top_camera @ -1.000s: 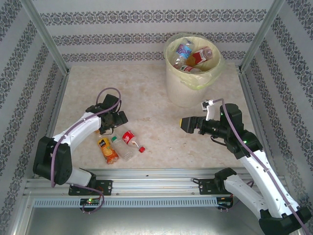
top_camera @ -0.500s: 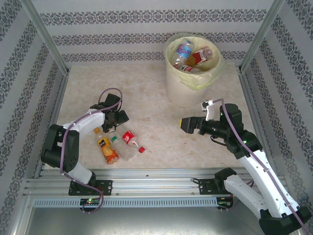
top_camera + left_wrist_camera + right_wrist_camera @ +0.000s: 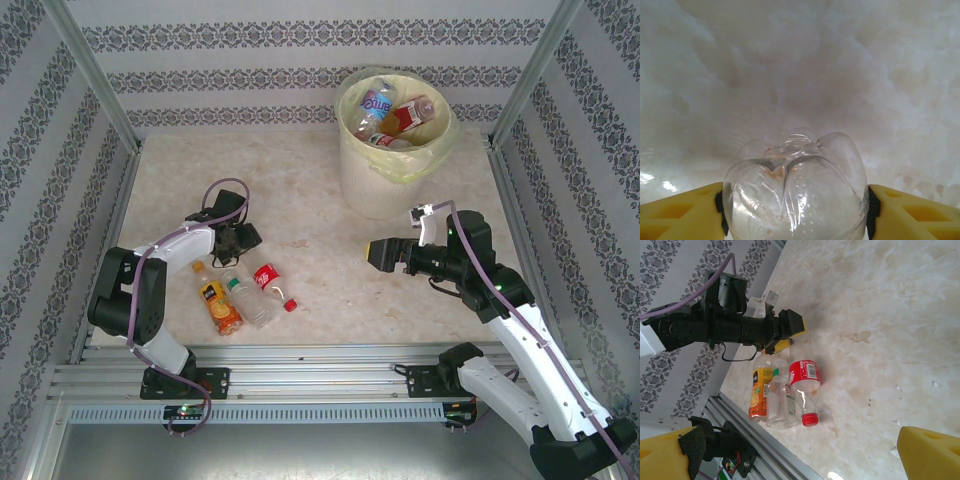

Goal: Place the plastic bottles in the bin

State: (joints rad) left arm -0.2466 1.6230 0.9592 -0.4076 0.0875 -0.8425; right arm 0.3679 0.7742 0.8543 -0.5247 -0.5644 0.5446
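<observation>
In the lower left, the left jaws pinch the red-labelled bottle [image 3: 266, 278] by its base on the worktop [image 3: 320, 205]; the right jaws, centre-right, stand spread wide, holding nothing.

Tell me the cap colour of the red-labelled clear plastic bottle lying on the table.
Red. The cap shows best in the right wrist view.

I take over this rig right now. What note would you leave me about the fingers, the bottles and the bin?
Left gripper: fingers closed on the base of one bottle lying on the table.
Right gripper: open, empty, above the table's right half.
Done: several bottles are in the bin.
Left: orange-label bottle, clear bottle and red-label bottle lie together by the left arm; which one is gripped, I cannot tell.
</observation>
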